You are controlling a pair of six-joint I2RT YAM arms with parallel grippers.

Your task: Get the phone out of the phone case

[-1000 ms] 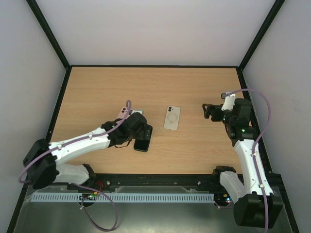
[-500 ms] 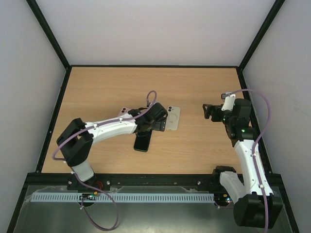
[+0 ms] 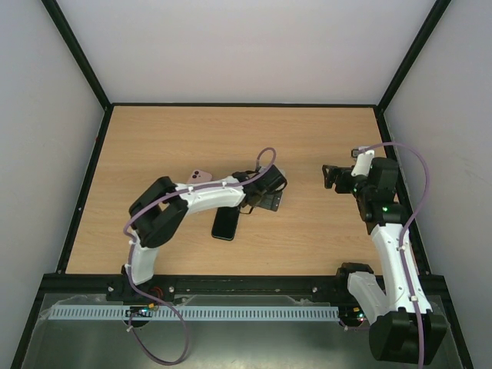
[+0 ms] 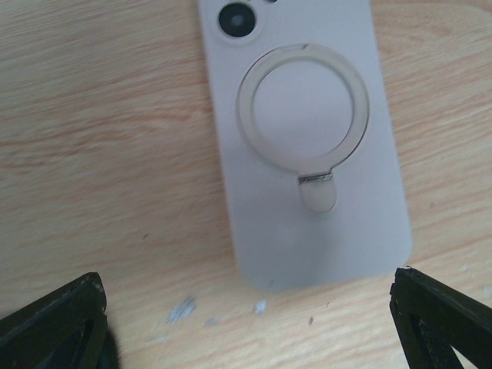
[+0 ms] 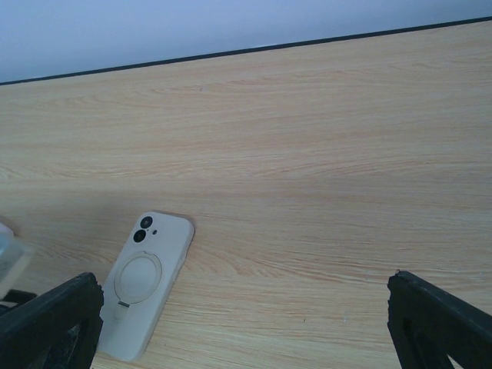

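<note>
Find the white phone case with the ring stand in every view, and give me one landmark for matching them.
Top external: almost wholly hidden under the left gripper, mid-table.
Left wrist: the white phone case fills the upper centre, lying back-up.
Right wrist: lower left, flat on the wood.
Shared landmark: its ring stand, clear in both wrist views.
</note>
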